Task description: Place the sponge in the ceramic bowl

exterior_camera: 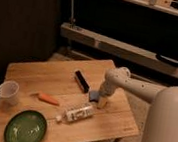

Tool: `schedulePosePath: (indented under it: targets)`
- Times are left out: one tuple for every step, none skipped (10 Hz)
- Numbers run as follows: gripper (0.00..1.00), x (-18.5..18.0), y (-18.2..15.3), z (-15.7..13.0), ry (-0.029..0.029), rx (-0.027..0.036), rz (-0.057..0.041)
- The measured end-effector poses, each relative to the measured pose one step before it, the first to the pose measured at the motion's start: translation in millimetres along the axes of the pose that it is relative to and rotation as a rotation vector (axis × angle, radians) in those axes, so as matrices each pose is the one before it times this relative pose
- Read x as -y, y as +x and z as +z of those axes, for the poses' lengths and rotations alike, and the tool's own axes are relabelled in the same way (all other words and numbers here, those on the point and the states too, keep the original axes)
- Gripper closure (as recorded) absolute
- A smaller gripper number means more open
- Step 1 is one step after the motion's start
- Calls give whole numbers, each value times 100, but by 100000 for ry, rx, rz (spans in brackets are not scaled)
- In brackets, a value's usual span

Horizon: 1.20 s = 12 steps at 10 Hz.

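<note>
sponge: small, light blue, rounded; right of centre on desk, near block. tool down just beside it; grip state: cannot tell. green bowl well apart, front-left.

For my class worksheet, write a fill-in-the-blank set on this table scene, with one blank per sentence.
1. The ceramic bowl is ___ in colour.
2. The gripper is low over the table, right beside the light-blue ___.
3. The orange carrot lies between the bottle and the white plastic ___.

Missing words: green; sponge; cup.
</note>
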Motion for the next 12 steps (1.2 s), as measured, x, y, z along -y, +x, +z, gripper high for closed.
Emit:
schedulePosePath:
  targets:
    - [69,57,31,-40,144,-135,-58]
    - [81,63,54,-199,169,-142,-7]
    - [88,29,38,-158,85,-55,8]
    - [97,-156,72,-191,-343,-121,-33]
    - [100,-12,96,-265,-15,-105,38]
    - [100,10,60,-57,51,-6,98]
    - [100,22,-30,1,36,36,-26]
    - [100,71,-67,-40,453,144,-141]
    - [100,-202,-56,-177,477,-920,-1062]
    - [100,-477,-703,-722,1507,-814,-1900]
    - [100,-484,-2501,-1422,2297,-350,-3572]
    - [100,-444,-3244,-1931,2865,-651,-3309]
